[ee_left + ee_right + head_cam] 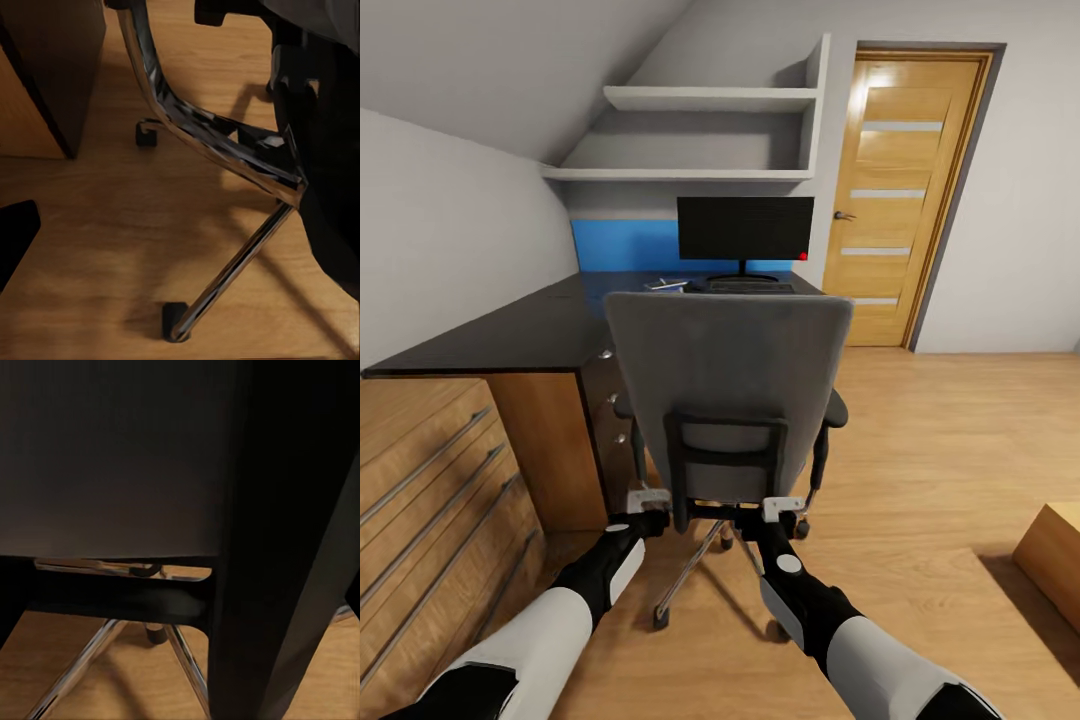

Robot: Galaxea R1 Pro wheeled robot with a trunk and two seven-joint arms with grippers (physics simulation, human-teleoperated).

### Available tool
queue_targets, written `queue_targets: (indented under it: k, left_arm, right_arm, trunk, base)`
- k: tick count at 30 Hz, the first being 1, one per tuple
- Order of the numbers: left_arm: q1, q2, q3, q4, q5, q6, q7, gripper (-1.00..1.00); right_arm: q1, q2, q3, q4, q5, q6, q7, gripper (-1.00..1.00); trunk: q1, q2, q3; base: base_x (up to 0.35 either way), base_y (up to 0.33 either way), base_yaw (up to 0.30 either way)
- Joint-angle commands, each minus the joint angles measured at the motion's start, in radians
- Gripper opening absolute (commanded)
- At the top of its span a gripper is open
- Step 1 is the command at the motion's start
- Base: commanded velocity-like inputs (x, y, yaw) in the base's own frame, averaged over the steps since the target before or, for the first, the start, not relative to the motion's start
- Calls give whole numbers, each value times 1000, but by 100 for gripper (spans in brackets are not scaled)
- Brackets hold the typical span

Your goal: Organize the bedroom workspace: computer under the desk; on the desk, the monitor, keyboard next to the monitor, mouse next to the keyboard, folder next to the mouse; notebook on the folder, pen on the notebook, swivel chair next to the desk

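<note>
Soft, even light fills the head view, brightest as glare on the door (908,190) at one o'clock, with a faint chair (728,400) shadow on the floor (950,450), bowed edges, while both wrist views are dim (the right nearly black).
</note>
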Motion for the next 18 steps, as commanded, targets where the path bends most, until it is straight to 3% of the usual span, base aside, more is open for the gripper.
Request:
queue_targets:
  k: [1, 9, 18]
  left_arm:
    - [0, 0, -18, 1, 17, 4, 2, 100]
    - [0, 0, -33, 7, 12, 6, -51, 100]
    - [0, 4, -35, 26, 10, 8, -60, 100]
  right_arm:
    - [-1, 0, 12, 0, -8, -4, -3, 100]
    - [-1, 0, 12, 1, -7, -4, -2, 100]
    - [-1, 0, 13, 2, -6, -4, -2, 100]
  trunk:
    - [0, 0, -1]
    - [0, 0, -1]
    - [0, 0, -1]
  base:
    - [5, -5, 0]
    - [1, -1, 0]
    - [-8, 0, 0]
